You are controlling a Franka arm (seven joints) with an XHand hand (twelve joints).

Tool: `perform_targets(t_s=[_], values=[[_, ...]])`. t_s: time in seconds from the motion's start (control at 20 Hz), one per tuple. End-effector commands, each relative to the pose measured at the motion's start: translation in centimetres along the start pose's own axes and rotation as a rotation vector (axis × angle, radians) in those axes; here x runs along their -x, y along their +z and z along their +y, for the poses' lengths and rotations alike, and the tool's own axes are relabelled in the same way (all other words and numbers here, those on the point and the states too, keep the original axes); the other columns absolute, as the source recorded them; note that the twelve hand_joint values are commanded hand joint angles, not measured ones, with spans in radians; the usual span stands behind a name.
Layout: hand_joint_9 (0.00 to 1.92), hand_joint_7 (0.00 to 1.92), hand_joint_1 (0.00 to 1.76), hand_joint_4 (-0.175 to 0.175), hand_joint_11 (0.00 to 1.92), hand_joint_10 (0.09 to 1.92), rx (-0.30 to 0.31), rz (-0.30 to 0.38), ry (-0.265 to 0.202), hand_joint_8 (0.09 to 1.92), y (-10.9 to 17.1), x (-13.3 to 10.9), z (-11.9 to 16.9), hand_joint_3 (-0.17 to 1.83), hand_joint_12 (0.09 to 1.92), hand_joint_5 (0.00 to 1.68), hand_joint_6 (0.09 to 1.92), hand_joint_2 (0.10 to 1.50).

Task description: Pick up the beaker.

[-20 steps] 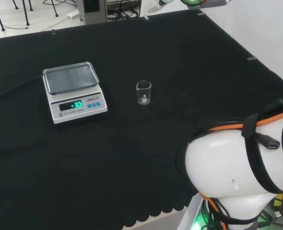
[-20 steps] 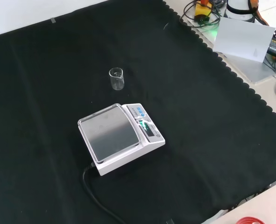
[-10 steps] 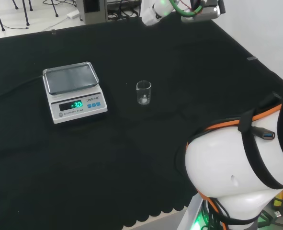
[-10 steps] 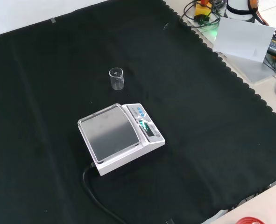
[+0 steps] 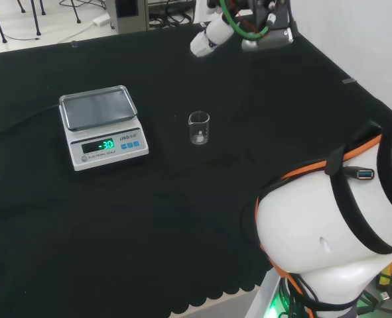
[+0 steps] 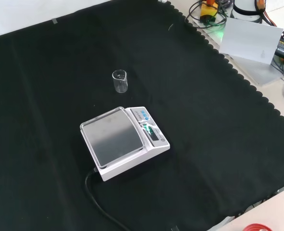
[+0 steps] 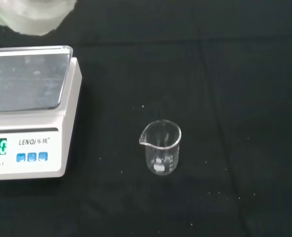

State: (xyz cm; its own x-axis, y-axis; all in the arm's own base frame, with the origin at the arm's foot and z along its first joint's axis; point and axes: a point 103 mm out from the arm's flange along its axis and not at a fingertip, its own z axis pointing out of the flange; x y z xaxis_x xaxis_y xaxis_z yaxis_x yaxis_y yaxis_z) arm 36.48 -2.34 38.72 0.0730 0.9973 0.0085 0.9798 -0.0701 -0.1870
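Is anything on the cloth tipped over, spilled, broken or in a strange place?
Nothing stands out. The beaker stands upright on the black cloth, apart from the scale, with no spill or crack showing. The scale sits flat with nothing on its pan. The hand is far from both.

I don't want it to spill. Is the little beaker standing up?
Yes, the beaker stands upright on the black cloth, rim up.

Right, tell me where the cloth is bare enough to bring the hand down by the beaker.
The beaker stands alone on the black cloth. In the head view, bare cloth lies to its right, beyond it and nearer the camera. The one tight side is its left, toward the scale, though a strip of cloth separates them.
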Motion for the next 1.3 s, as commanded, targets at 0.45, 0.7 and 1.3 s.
perform_targets(t_s=[0.45, 0.7, 1.3], values=[[0.49, 0.4, 0.74, -0.052, 0.0, 0.84, 0.069, -0.043, -0.011, 0.72, 7.4, -1.3, 2.8, 0.44, 1.48, 0.44, 0.46, 0.73], [0.52, 0.42, 0.75, -0.055, 0.01, 0.83, 0.028, -0.032, -0.012, 0.72, 8.6, -1.2, 3.7, 0.45, 1.49, 0.43, 0.49, 0.73], [0.54, 0.43, 0.75, -0.059, 0.03, 0.83, 0.028, -0.047, -0.015, 0.73, 8.5, -1.0, 3.7, 0.46, 1.49, 0.42, 0.56, 0.72]])
